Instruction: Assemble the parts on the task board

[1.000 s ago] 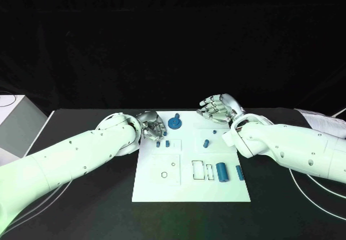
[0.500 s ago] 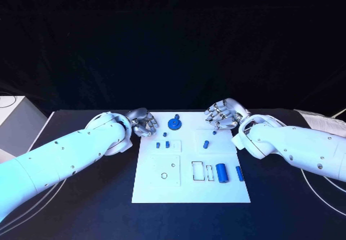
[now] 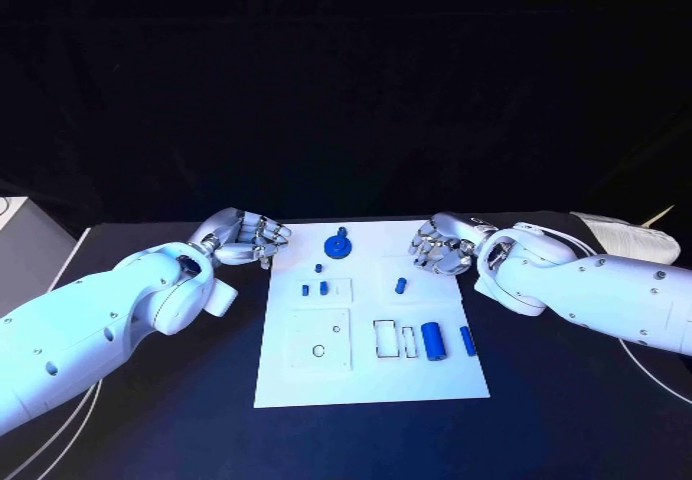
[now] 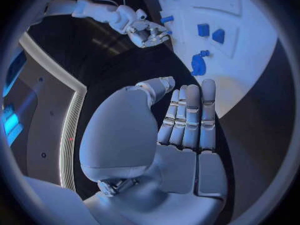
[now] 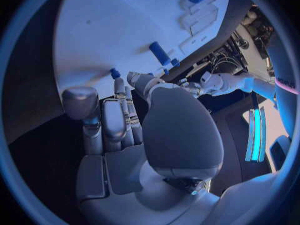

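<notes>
The white task board lies in the middle of the black table. On its far part stand a round blue gear-like part, a small peg, two small blocks and another piece. Two blue cylinders lie at its right. My left hand hovers off the board's far left corner, fingers partly curled and holding nothing. My right hand hangs over the board's far right edge, also holding nothing, with a small blue peg just beyond its fingertips.
Outlined recesses mark the board's near half. A white box stands at the table's left edge. A white bundle and thin cables lie at the right.
My left hand has drawn back leftward off the board's edge. My right hand has come down toward the board's far right edge. The view itself has shifted a little.
</notes>
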Controlling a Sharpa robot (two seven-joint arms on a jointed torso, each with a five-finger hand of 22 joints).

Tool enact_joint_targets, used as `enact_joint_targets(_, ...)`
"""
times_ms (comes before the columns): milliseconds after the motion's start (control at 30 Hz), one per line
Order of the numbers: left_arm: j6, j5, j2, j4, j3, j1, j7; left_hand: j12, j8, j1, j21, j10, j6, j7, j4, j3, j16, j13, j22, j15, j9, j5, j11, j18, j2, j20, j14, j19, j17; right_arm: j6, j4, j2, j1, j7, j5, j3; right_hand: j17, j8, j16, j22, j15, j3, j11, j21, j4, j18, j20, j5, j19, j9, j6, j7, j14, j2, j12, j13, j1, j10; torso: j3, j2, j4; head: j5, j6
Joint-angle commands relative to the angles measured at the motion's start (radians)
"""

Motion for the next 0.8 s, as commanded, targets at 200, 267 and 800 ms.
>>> enact_joint_targets(200,0.020,0.362,-0.065,0.088,0.039,-0.050,0.152,0.011,-0.007,-0.010,-0.046,-0.012,-0.002,0.004,0.011,-0.032,-0.039,-0.001,-0.028,0.004,-0.004,-0.002,0.004,0.015,0.005,0.004,-0.031,-0.020,-0.020,0.021,0.024,-0.015,-0.004,-0.136,-0.278,0.000,0.014,-0.013,0.043,0.043,0.013,-0.001,0.016,0.040,0.007,-0.015,0.013,-0.009,0.001,0.005,-0.012,0.005,0.060,-0.010,-0.012,-0.019,-0.021,-0.075,-0.0057,-0.005,0.0043,-0.005,-0.008)
enact_joint_targets(267,0.016,0.384,-0.075,0.099,0.042,-0.055,0.157,0.011,-0.007,-0.009,-0.048,-0.012,-0.002,0.004,0.011,-0.033,-0.041,-0.001,-0.029,0.004,-0.004,-0.002,0.004,0.015,0.006,0.004,-0.032,-0.020,-0.021,0.001,0.029,-0.015,-0.007,-0.148,-0.295,0.000,0.015,-0.016,0.049,0.053,0.014,-0.003,0.017,0.049,0.008,-0.016,0.014,-0.009,0.002,0.005,-0.016,0.005,0.060,-0.010,-0.012,-0.020,-0.022,-0.079,-0.0066,-0.003,0.0031,-0.004,-0.006)
enact_joint_targets(800,0.000,0.422,-0.103,0.127,0.047,-0.068,0.160,0.013,-0.006,-0.009,-0.055,-0.013,0.001,0.003,0.015,-0.037,-0.047,-0.001,-0.034,0.004,-0.004,-0.002,0.004,0.015,0.010,0.004,-0.034,-0.019,-0.025,0.011,0.025,0.017,-0.023,-0.170,-0.309,-0.001,0.022,-0.016,0.071,0.076,0.012,-0.003,0.013,0.071,0.013,-0.016,0.016,-0.010,0.003,0.010,-0.015,0.001,0.060,-0.004,-0.004,-0.016,-0.024,-0.069,-0.0038,-0.003,0.0030,-0.007,-0.009)
